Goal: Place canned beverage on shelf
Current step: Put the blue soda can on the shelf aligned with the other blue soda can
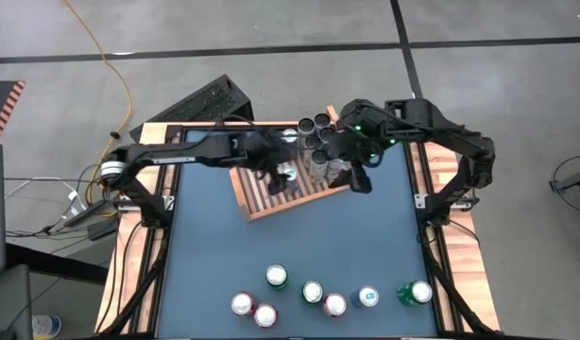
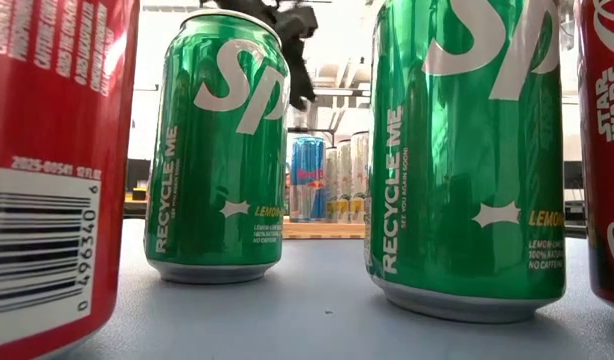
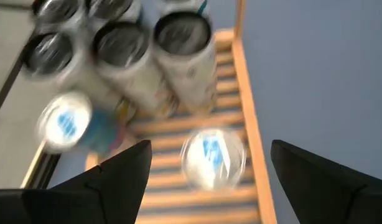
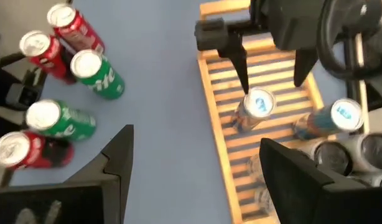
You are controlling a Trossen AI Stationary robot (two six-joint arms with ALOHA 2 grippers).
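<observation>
Can (image 4: pixel 258 106) stands upright on the shelf (image 1: pixel 271 203), left tool (image 4: pixel 269 81) wide just above it, nothing held. Looks like release step; next, lift clear w/o tipping it. Right tool (image 1: pixel 359 179) wide, empty, near shelf.

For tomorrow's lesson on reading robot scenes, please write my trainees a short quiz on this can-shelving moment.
1. True or false: the left hand is shut on a can.
2. The right hand is: A) open at the right end of the shelf; B) down among the loose cans; C) off the table.
3. How many loose cans stand on the table, off the shelf?

Key
1. False: it is open, fingers either side of the blue-topped can standing on the shelf.
2. A.
3. Seven.
</observation>
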